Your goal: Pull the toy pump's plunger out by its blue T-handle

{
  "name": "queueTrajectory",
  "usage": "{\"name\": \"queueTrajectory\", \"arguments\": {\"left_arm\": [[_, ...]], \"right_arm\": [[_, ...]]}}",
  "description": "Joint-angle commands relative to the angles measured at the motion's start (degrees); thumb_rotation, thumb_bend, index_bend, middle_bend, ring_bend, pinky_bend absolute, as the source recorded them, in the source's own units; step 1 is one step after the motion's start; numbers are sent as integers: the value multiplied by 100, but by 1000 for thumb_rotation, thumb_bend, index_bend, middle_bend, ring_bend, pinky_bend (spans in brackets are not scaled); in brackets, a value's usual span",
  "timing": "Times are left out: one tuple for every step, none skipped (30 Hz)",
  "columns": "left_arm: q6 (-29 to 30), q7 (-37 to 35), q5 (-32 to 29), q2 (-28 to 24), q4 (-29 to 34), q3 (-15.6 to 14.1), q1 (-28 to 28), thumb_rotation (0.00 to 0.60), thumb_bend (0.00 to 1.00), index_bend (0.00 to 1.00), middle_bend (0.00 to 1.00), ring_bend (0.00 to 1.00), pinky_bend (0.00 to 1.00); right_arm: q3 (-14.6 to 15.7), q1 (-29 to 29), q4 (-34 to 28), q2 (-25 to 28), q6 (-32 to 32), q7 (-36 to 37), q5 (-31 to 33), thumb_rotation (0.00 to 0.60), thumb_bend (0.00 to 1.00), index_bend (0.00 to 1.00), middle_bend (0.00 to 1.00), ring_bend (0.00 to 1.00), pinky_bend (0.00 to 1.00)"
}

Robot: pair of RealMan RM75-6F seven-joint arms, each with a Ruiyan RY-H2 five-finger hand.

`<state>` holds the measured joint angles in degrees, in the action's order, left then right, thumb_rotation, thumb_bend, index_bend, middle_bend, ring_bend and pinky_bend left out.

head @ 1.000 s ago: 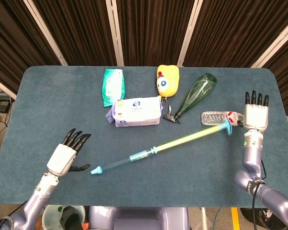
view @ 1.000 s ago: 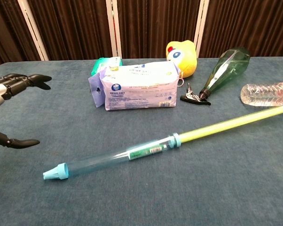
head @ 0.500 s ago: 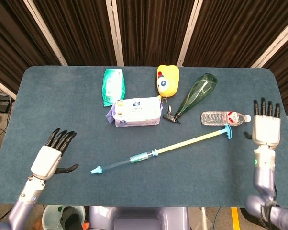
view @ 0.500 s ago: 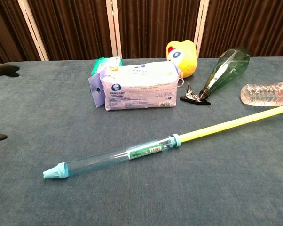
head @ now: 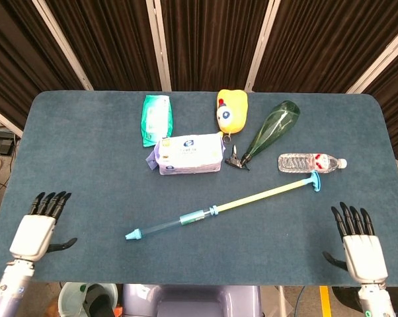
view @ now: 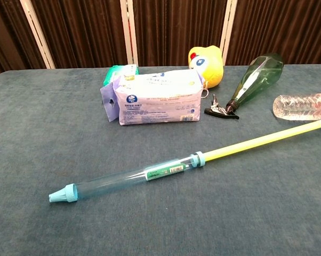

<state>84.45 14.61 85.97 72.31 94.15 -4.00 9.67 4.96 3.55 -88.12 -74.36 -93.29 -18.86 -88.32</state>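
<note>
The toy pump lies diagonally across the table, its clear blue barrel toward the front left. Its yellow plunger rod is drawn far out toward the right and ends in the blue T-handle. My left hand hovers at the table's front left corner, fingers spread, holding nothing. At the front right edge my right hand is likewise spread and empty, well short of the handle. Neither hand appears in the chest view.
Behind the pump lie a white wipes pack, a green packet, a yellow duck toy, a green spray bottle on its side and a clear water bottle just beyond the T-handle.
Both hands have pulled back toward the front edge and away from the pump, the left one leaving the chest view. The pump rests with its plunger extended and has not shifted.
</note>
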Motion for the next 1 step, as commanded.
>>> {"name": "queueTrajectory", "arguments": {"left_arm": [[461, -327, 369, -79, -69, -18, -217, 600, 105, 0, 59, 47, 41]], "right_arm": [[-6, -67, 191, -120, -72, 20, -110, 600, 135, 0, 0, 0, 0]]}}
